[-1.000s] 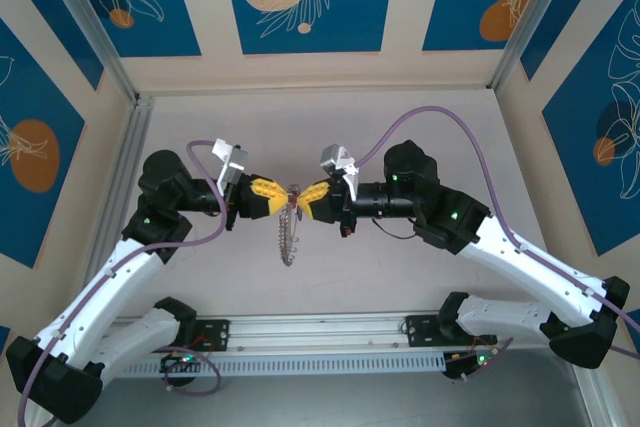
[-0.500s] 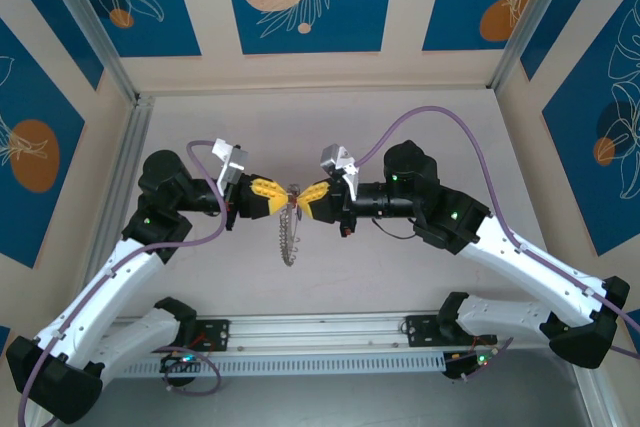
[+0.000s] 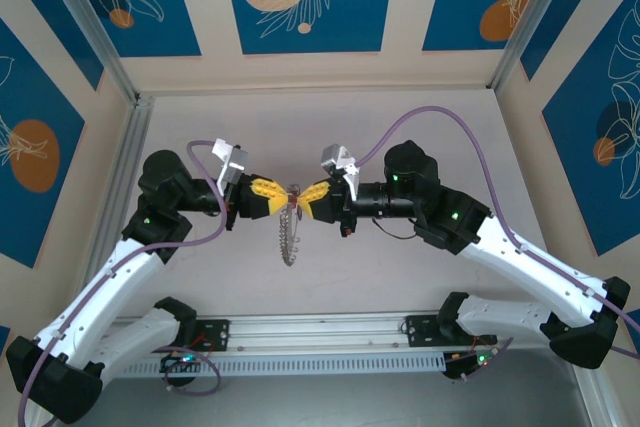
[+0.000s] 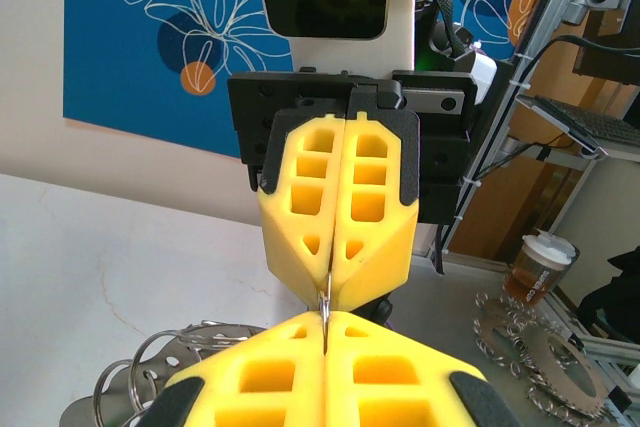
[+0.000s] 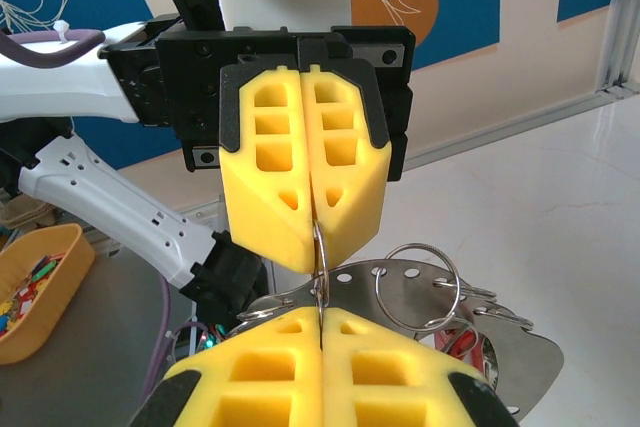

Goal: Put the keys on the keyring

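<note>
Two end effectors meet tip to tip above the middle of the worktop (image 3: 400, 277) in the top view. The left end effector (image 3: 283, 193) has its yellow fingers pressed together, clamped on the top of the keyring (image 3: 288, 232). The right end effector (image 3: 303, 195) is likewise closed on the same wire from the opposite side. The keyring hangs below the two tips, its silvery fringe trailing toward the near edge. Whether it touches the worktop cannot be told. Both arms reach inward, forearms roughly level, wrists facing each other.

Left wrist view: a lidded cup (image 4: 530, 269) holding brown liquid stands off to the right. The view's own fingers show no gap, with thin wire pinched in the seam. Rings on the held keyring hang at lower left.

Right wrist view: a yellow bin (image 5: 40, 277) at far left holds small coloured pieces. The seam is closed on the wire. Rings, flat silvery plates (image 5: 520, 347) and a red tag (image 5: 460, 342) hang to the right.
</note>
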Robot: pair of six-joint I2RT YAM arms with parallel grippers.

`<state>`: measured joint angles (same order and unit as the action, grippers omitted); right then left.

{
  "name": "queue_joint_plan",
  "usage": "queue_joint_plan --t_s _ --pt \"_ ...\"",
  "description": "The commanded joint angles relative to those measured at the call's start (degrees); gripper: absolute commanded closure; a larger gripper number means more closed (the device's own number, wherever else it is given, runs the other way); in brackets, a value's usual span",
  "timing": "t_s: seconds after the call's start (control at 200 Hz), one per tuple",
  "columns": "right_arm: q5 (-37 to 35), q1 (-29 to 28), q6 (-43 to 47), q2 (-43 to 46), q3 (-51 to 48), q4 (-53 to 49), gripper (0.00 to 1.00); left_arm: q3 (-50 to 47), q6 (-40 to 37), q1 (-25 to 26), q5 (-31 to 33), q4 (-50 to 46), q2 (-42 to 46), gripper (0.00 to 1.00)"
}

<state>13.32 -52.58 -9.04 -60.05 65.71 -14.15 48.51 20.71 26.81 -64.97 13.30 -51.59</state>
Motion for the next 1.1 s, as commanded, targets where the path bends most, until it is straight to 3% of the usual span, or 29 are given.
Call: queue_joint_plan --t_s 0.0,1.095 --pt "-1.1 0.0 -0.1 1.4 0.4 0.3 1.0 1.6 0.1 0.5 -1.8 2.4 0.9 1.0" --pt "0.7 -0.1 -0.4 -0.9 0.8 2.6 1.0 1.6 0.0 0.9 -2.1 2.5 1.1 1.0"
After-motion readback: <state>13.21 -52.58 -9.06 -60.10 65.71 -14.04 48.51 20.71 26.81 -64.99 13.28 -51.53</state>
